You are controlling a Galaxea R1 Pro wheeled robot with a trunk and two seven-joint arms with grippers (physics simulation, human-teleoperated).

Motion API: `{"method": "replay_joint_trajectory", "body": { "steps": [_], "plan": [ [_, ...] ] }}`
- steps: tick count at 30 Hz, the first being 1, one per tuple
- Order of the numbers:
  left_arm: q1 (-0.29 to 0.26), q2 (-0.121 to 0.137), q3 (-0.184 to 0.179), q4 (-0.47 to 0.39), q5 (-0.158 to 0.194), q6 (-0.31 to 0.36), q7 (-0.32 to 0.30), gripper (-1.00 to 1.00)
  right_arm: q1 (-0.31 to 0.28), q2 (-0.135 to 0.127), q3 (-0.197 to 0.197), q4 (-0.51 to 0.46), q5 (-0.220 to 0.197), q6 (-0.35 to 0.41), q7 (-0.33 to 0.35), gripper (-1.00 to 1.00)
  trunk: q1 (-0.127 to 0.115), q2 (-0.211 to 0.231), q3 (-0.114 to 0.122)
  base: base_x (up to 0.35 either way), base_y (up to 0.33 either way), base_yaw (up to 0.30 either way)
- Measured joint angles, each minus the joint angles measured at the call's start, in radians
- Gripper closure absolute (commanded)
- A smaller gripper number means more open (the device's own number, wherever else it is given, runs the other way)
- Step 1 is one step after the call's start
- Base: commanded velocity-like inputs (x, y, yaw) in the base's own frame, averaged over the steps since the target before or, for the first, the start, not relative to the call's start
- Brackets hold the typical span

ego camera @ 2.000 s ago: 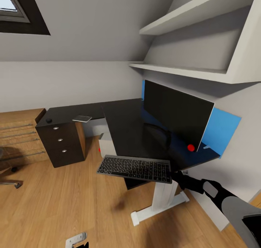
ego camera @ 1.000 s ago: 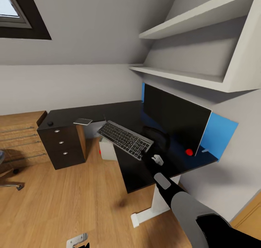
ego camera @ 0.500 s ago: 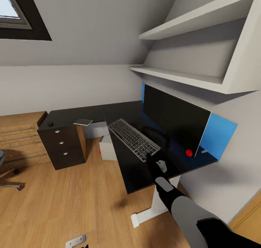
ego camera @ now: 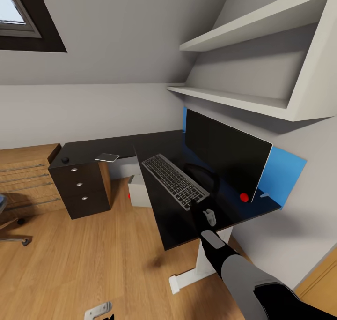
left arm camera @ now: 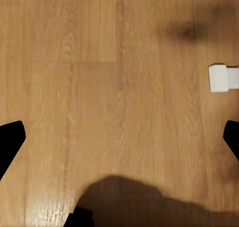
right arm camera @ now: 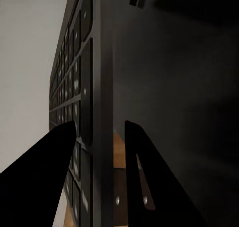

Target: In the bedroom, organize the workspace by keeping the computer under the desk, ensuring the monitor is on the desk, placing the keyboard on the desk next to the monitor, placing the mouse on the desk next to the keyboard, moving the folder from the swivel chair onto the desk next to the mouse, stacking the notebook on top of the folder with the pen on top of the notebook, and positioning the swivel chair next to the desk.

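Lengthwise, the keyboard (ego camera: 175, 181) runs parallel to the monitor (ego camera: 226, 154), right gripper (ego camera: 195, 205) pinching its near end

The grey keyboard (ego camera: 175, 181) with dark keys is held a little above the glossy black desk (ego camera: 173, 217), just in front of the wide black monitor (ego camera: 225, 153), which stands upright. A small black mouse (ego camera: 65, 160) sits at the desk's far end.
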State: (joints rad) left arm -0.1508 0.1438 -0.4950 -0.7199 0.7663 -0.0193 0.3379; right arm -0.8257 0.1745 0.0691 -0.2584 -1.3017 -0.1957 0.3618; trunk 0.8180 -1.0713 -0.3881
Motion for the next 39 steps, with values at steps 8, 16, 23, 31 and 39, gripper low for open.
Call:
{"method": "replay_joint_trajectory", "body": {
  "steps": [8, 16, 23, 31, 39],
  "plan": [
    [0.0, 0.0, 0.001, -0.002, -0.002, -0.076, -0.003, -1.0, 0.0, 0.0, -0.002, 0.014, -0.004, -0.001, -0.001, 1.0, 0.0, 0.0, 0.0, 0.034, 0.027, 0.0],
    [0.0, 0.0, 0.0, -0.002, -0.002, -0.104, -0.005, -1.0, 0.0, 0.0, -0.003, 0.018, -0.177, -0.006, -0.001, 1.0, 0.0, 0.0, 0.0, 0.15, 0.124, 0.0],
    [0.0, 0.003, 0.002, -0.003, -0.002, -0.105, -0.005, -1.0, 0.0, 0.0, -0.004, 0.022, -0.188, -0.007, -0.001, 1.0, 0.0, 0.0, 0.0, 0.004, 0.003, 0.0],
    [0.0, 0.003, 0.002, -0.005, -0.002, -0.106, -0.003, -1.0, 0.0, 0.0, -0.005, 0.024, -0.186, -0.005, -0.003, 1.0, 0.0, 0.0, 0.0, 0.0, 0.0, 0.0],
    [0.0, 0.003, 0.002, -0.004, -0.002, -0.108, -0.003, -1.0, 0.001, 0.0, -0.004, 0.059, -0.186, -0.009, 0.0, 1.0, 0.0, 0.0, 0.0, 0.129, 0.0, 0.0]
  ]
}}
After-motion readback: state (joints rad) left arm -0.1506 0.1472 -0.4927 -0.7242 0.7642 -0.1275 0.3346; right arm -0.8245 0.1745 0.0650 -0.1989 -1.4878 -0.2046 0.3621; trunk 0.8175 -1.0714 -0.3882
